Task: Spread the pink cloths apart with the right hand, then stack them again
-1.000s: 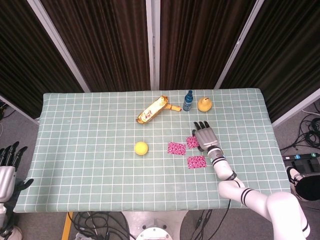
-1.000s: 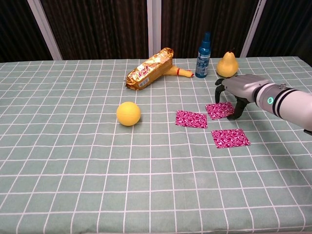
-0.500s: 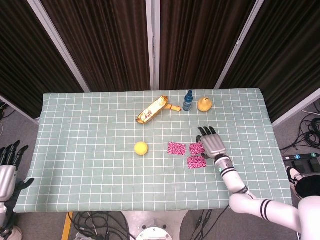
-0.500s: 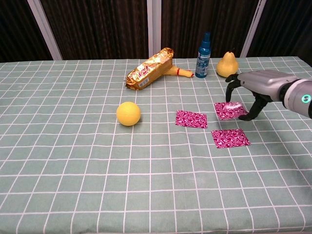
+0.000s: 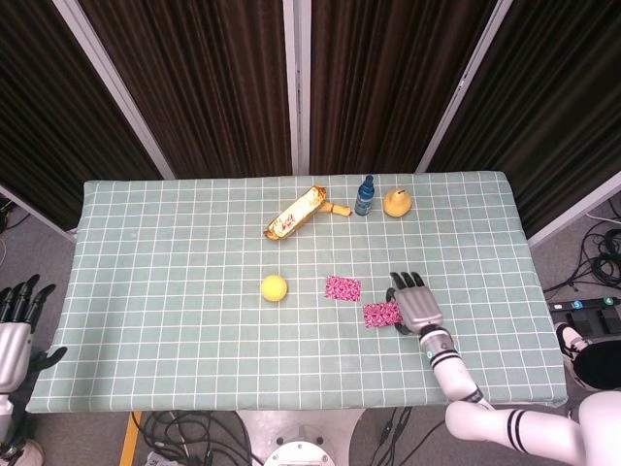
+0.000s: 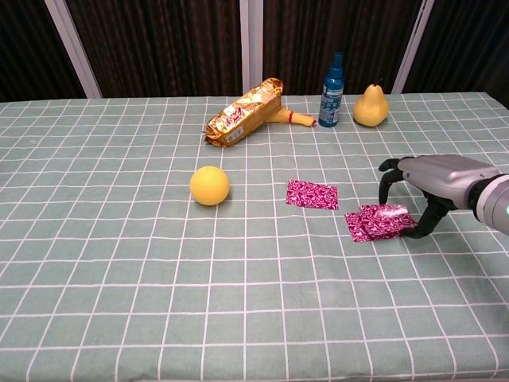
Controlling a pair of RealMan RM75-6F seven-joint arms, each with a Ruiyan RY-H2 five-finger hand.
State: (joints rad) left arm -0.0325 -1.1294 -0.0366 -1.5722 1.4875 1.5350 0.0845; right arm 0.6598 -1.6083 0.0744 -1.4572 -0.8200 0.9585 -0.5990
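- Right hand (image 6: 421,187): low over the counter (image 6: 119,263) at its right side, palm down, fingers curled downward. It holds one pink cloth (image 6: 385,212) between thumb and fingertips, the cloth partly lifted and folded.
- Second pink cloth (image 6: 364,227): flat on the counter directly under the held one; the two overlap, the held cloth resting on its right part.
- Third pink cloth (image 6: 312,193): flat, alone, near the pair on their left and slightly farther back, not touching them.
- Yellow ball (image 6: 209,185): left of the lone cloth, apart from it.
- Rear of the counter: gold snack bag (image 6: 245,111), blue bottle (image 6: 332,79) upright, yellow pear (image 6: 371,106).
- Left hand (image 5: 17,316): off the counter's left edge, fingers apart, holding nothing.
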